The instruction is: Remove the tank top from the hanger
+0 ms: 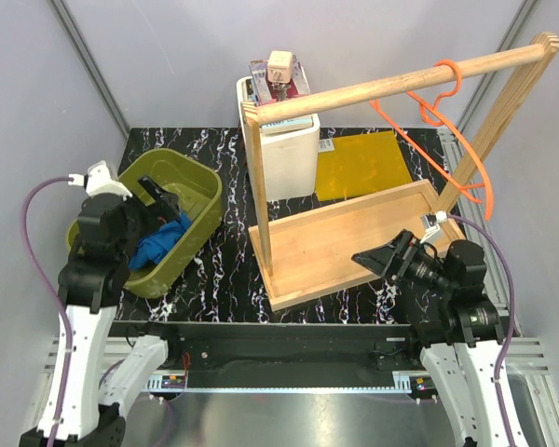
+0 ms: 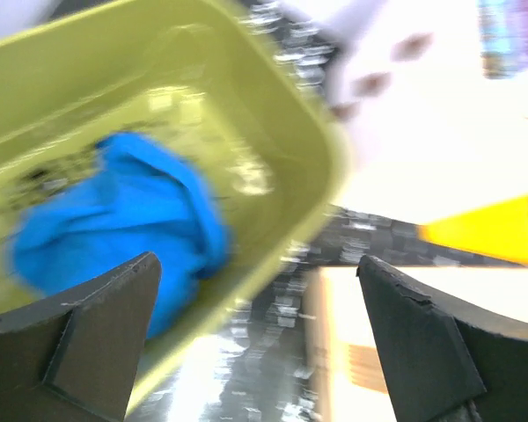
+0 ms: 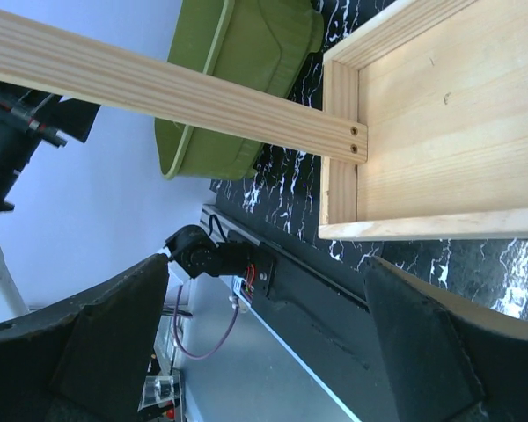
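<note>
The blue tank top [image 1: 158, 244] lies bunched inside the green basket [image 1: 205, 182] at the left, off the hanger. In the blurred left wrist view the tank top [image 2: 114, 220] rests on the floor of the basket [image 2: 317, 141]. My left gripper [image 1: 168, 209] hovers over the basket, open [image 2: 257, 264], with nothing between its fingers. The bare orange hanger [image 1: 478, 189] hangs by its hook from the wooden rail [image 1: 401, 79] at the right. My right gripper [image 1: 368, 263] is raised by the wooden tray's front right corner, open and empty [image 3: 266, 262].
The wooden frame's tray [image 1: 335, 242] fills the table's middle, its post [image 1: 259, 196] rising at the left. A white box [image 1: 289, 154] with items on top stands behind it, beside a yellow mat [image 1: 363, 163]. The right wrist view shows the basket [image 3: 246, 53] and the tray [image 3: 440, 105].
</note>
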You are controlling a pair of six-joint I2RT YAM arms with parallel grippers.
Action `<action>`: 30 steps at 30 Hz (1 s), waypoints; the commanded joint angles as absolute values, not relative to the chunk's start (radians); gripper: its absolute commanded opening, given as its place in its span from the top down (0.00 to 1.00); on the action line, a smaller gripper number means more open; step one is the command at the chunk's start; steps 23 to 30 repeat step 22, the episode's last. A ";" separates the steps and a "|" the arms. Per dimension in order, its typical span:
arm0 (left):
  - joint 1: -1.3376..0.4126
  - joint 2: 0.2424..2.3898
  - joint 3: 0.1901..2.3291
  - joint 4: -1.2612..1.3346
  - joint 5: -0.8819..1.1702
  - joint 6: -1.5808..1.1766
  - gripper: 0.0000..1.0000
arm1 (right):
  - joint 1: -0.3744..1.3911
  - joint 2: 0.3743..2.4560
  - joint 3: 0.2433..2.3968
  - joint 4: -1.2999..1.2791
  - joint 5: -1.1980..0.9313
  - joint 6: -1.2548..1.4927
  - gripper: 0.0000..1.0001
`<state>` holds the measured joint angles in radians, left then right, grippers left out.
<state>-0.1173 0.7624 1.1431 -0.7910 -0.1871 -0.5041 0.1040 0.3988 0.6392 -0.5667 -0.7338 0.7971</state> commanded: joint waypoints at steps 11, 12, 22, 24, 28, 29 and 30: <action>-0.327 0.252 0.488 -0.336 0.468 -0.782 0.01 | 0.103 0.453 0.410 -0.172 -0.628 0.956 0.00; -0.327 0.179 0.462 -0.310 0.478 -0.793 0.01 | 0.101 0.445 0.396 -0.158 -0.617 0.957 0.00; -0.328 -0.110 0.100 -0.019 0.638 -1.066 0.01 | 0.103 0.432 0.097 0.269 -0.656 1.126 0.00; -0.328 -0.110 0.100 -0.019 0.638 -1.066 0.01 | 0.103 0.432 0.097 0.269 -0.656 1.126 0.00; -0.328 -0.110 0.100 -0.019 0.638 -1.066 0.01 | 0.103 0.432 0.097 0.269 -0.656 1.126 0.00; -0.328 -0.110 0.100 -0.019 0.638 -1.066 0.01 | 0.103 0.432 0.097 0.269 -0.656 1.126 0.00; -0.328 -0.110 0.100 -0.019 0.638 -1.066 0.01 | 0.103 0.432 0.097 0.269 -0.656 1.126 0.00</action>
